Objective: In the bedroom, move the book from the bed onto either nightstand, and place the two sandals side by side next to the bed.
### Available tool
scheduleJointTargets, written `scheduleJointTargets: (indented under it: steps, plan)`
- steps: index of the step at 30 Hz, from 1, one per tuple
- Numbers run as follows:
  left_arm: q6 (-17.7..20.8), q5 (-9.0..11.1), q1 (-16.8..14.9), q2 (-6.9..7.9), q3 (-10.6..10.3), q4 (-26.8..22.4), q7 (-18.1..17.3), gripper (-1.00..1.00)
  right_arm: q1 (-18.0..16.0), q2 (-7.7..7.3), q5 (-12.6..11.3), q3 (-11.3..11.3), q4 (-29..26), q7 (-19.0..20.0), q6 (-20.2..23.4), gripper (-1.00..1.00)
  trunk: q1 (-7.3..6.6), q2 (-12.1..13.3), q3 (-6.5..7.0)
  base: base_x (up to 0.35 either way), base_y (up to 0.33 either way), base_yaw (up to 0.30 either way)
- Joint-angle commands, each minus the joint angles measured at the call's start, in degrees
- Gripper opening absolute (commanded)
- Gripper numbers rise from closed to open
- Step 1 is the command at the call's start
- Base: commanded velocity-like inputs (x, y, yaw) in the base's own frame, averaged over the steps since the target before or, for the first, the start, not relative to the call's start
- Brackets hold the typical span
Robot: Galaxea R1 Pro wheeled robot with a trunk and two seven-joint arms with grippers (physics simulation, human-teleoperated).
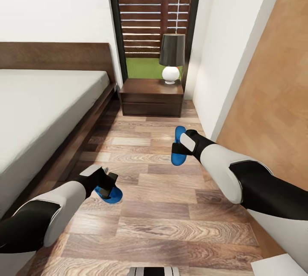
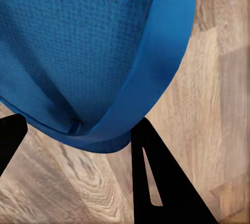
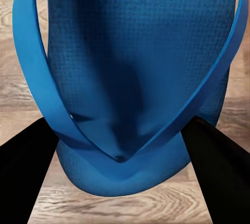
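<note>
Down the aisle of brown wood-plank floor, the left claw grips one bright blue flip-flop sandal low beside the wide bed with dark wooden frame and off-white mattress. The right claw clasps the other blue sandal, well apart. Ahead sits the dark-brown wooden nightstand, carrying a grey-shaded lamp with round white base.
</note>
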Motion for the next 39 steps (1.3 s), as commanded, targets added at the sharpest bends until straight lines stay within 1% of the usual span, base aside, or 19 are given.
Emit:
scheduleJointTargets:
  steps: [1,5,7,8,12,13,24,39]
  plan:
    - [0.32,0.24,0.00,0.01,-0.47,0.53,0.21,-1.00,0.24,0.01,-0.64,0.47,-0.10,-0.35,0.28,-1.00,-0.01,-0.01,0.05,0.000,0.000,0.004]
    - [0.34,0.23,0.00,-0.02,-0.47,1.85,-0.30,-1.00,1.09,0.01,-0.65,0.47,-0.11,-0.36,0.27,-1.00,-0.01,-0.01,0.41,0.000,0.000,0.002]
    - [0.33,0.23,0.00,0.00,-0.47,2.78,-1.34,-1.00,1.97,0.01,-0.67,0.47,-0.11,-0.36,0.25,-1.00,-0.01,-0.01,0.58,0.000,0.000,0.001]
    - [0.31,0.15,0.00,0.08,-0.47,3.84,-3.85,-1.00,3.25,0.01,-0.68,0.47,-0.11,-0.37,-0.58,-1.00,-0.01,-0.01,0.62,0.000,0.000,0.000]
    - [0.00,0.03,0.00,0.12,-0.47,4.63,-7.34,-1.00,4.05,0.01,-0.63,0.47,-0.07,-0.43,-2.62,-1.00,-0.01,-0.01,0.69,0.000,0.000,0.000]
    - [-0.20,-0.01,0.00,0.13,-0.47,4.90,-8.73,-1.00,4.35,0.01,-0.61,0.47,0.02,-0.54,-3.46,-1.00,-0.01,-0.01,0.70,0.000,0.000,0.000]
    - [-0.29,-0.12,0.02,0.08,-0.61,5.03,-9.40,-1.00,5.45,0.01,-0.59,0.55,-0.01,-0.63,-3.86,-1.00,-0.01,-0.01,1.17,0.000,0.000,0.000]
    - [-0.33,-0.20,0.03,-0.08,-0.72,5.04,-9.50,-1.00,5.93,0.01,-0.60,0.72,-0.02,-0.63,-3.95,-1.00,-0.01,-0.01,1.23,-0.051,0.000,0.000]
